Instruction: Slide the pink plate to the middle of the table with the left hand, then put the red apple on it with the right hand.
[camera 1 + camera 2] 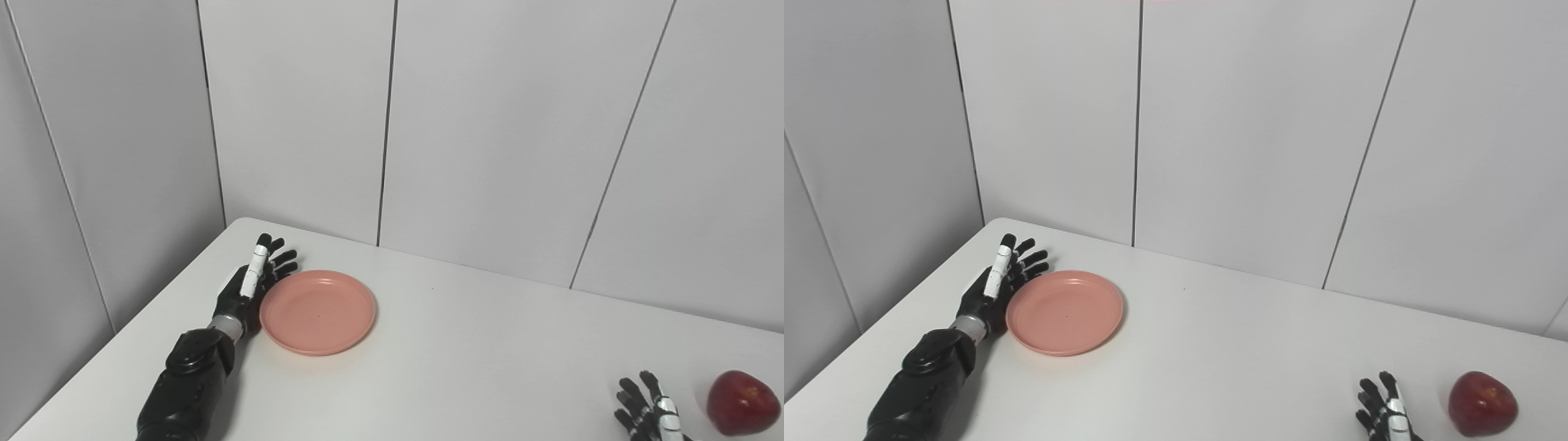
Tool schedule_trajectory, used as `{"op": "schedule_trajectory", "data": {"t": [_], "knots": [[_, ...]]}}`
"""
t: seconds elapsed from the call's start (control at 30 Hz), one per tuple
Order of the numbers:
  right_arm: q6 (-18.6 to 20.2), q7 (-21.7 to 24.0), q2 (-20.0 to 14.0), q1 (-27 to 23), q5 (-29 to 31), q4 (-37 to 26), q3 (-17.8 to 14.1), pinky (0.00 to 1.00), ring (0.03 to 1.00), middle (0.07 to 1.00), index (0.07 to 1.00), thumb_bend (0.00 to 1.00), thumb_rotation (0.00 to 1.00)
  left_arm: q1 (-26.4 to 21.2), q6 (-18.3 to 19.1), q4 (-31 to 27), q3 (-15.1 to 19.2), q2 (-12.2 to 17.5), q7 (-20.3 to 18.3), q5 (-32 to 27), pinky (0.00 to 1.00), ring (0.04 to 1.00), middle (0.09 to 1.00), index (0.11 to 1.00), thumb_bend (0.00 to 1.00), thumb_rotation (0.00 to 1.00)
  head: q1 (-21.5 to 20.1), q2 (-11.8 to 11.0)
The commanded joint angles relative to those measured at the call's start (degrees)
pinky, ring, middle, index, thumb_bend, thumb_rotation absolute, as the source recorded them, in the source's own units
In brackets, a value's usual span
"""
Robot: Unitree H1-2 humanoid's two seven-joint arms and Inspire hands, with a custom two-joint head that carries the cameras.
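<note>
pushing the plate rightward from its left rim

bracing against the pink plate [318,311], the left robot hand [252,283] stands on edge at the plate's left rim, fingers spread and straight, holding nothing; whether it actually touches the rim is hard to tell, but it sits just beside it. the plate lies to that hand's right, toward the left rear of the white desk [465,367], so the middle of the desk lies further right, and a sideways sweep looks like what the slide needs. the plate is round, shallow, smooth and matte, probably plastic, and should glide easily on the slick desk. the red apple [1483,403], glossy and rounded, rests near the front right edge, just right of the right robot hand [1384,411], which waits with fingers apart and nothing in it.
</note>
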Motion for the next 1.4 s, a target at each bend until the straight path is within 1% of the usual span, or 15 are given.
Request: {"op": "schedule_trajectory", "data": {"t": [0.0,0.2,0.37,0.5,0.67,0.77,0.83,1.03,1.23,1.37], "knots": [[1.4,0.5,0.8,1.4,0.1,0.6,0.9,0.95,0.945,0.923,0.988,0.77,0.98,-2.1,0.1,1.2,-1.4,-1.0,-1.8,0.8,0.95,0.889,0.876,0.919,0.84,0.91,-0.1,0.1],[1.7,0.4,0.8,1.6,0.1,0.1,1.1,0.95,0.946,0.925,0.987,0.78,0.97,-2.8,0.1,2.4,-2.3,-2.0,-2.8,0.3,0.98,0.900,0.880,0.925,0.83,0.90,0.0,0.3],[1.5,0.6,0.7,1.6,0.2,0.2,1.3,0.96,0.948,0.925,0.989,0.77,0.97,-3.0,0.0,2.6,-2.9,-2.9,-2.6,0.5,0.95,0.892,0.876,0.919,0.85,0.88,-0.1,0.5],[2.0,0.3,0.8,1.7,-0.1,-0.2,1.4,0.95,0.943,0.923,0.992,0.79,0.97,-3.3,0.1,2.7,-3.2,-3.4,-2.9,0.2,0.95,0.897,0.887,0.927,0.83,0.88,-0.1,0.6],[2.3,0.2,0.7,1.7,-0.3,-0.5,1.6,0.95,0.944,0.924,0.993,0.78,0.97,-3.7,0.2,2.8,-3.9,-3.8,-2.6,0.8,0.91,0.873,0.869,0.915,0.84,0.88,-0.4,0.7],[2.4,0.0,0.8,1.7,-0.4,-0.6,1.7,0.94,0.941,0.920,0.981,0.79,0.96,-3.8,0.0,3.0,-4.2,-4.0,-2.8,1.0,0.91,0.879,0.869,0.911,0.84,0.88,-0.3,0.7],[2.2,-0.1,0.8,1.7,-0.4,-0.5,1.8,0.94,0.940,0.917,0.980,0.80,0.95,-3.7,0.6,2.5,-4.4,-4.5,-2.3,1.0,0.92,0.879,0.869,0.911,0.84,0.88,-0.4,0.8],[2.8,0.1,0.9,1.8,0.1,-1.0,1.9,0.94,0.944,0.924,0.987,0.80,0.94,-3.9,-0.8,3.6,-5.6,-5.0,-3.3,1.9,0.90,0.871,0.866,0.914,0.84,0.91,-0.5,1.0],[2.5,0.0,0.8,1.7,-0.5,-0.9,2.2,0.94,0.946,0.924,0.987,0.81,0.94,-4.3,-1.7,4.9,-6.2,-6.1,-3.9,2.0,0.91,0.860,0.849,0.908,0.86,0.88,-0.6,0.9],[2.6,0.1,0.9,1.7,-0.5,-0.8,2.3,0.94,0.944,0.923,0.990,0.82,0.94,-4.4,-1.9,5.2,-6.6,-7.0,-3.3,2.5,0.88,0.845,0.841,0.894,0.89,0.86,-0.7,0.8]]}}
